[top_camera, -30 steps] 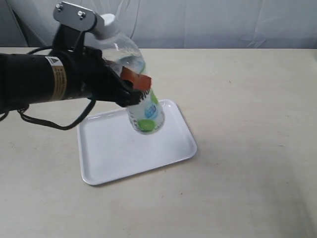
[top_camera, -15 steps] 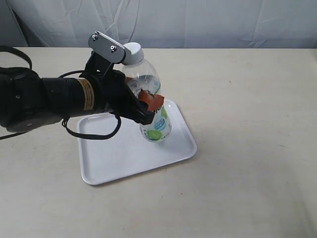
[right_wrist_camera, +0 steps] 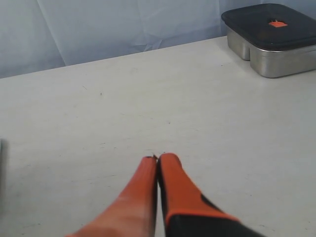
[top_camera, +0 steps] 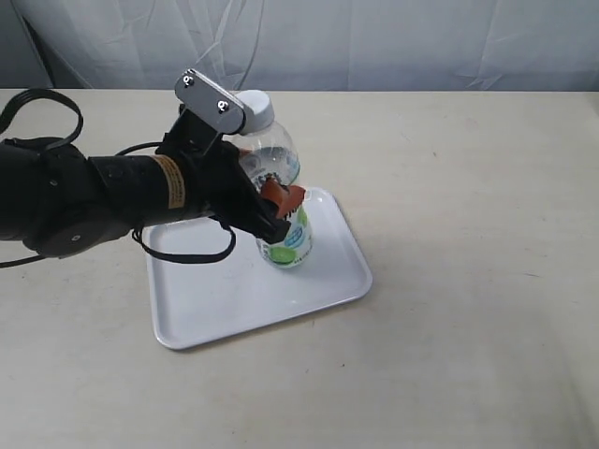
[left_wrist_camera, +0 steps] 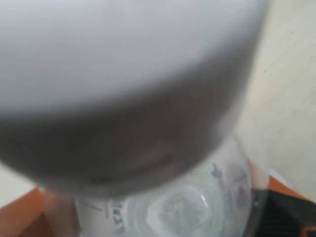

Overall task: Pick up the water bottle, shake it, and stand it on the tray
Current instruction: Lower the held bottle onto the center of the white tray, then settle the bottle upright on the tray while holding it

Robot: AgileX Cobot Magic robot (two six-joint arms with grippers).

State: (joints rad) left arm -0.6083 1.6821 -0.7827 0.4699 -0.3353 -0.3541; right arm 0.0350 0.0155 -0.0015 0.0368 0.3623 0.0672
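In the exterior view the water bottle [top_camera: 281, 192] stands nearly upright, its base on or just above the white tray [top_camera: 215, 299], its white cap tilted a little to the left. My left gripper [top_camera: 271, 198] is shut on the bottle's middle with orange fingers either side. The left wrist view looks down past the blurred white cap [left_wrist_camera: 123, 74] onto the clear bottle [left_wrist_camera: 197, 207], with an orange finger [left_wrist_camera: 19, 217] at its side. My right gripper [right_wrist_camera: 158, 159] shows only in the right wrist view, orange fingertips pressed together over bare table.
A metal lunch box with a dark lid [right_wrist_camera: 271, 37] sits at the table's far edge in the right wrist view. A pale curtain [top_camera: 374, 37] hangs behind the beige table [top_camera: 468, 281]. The left arm [top_camera: 84, 196] stretches over the tray's left part.
The left gripper has swung the bottle from a strong tilt to nearly upright and lowered it onto the tray's right part.
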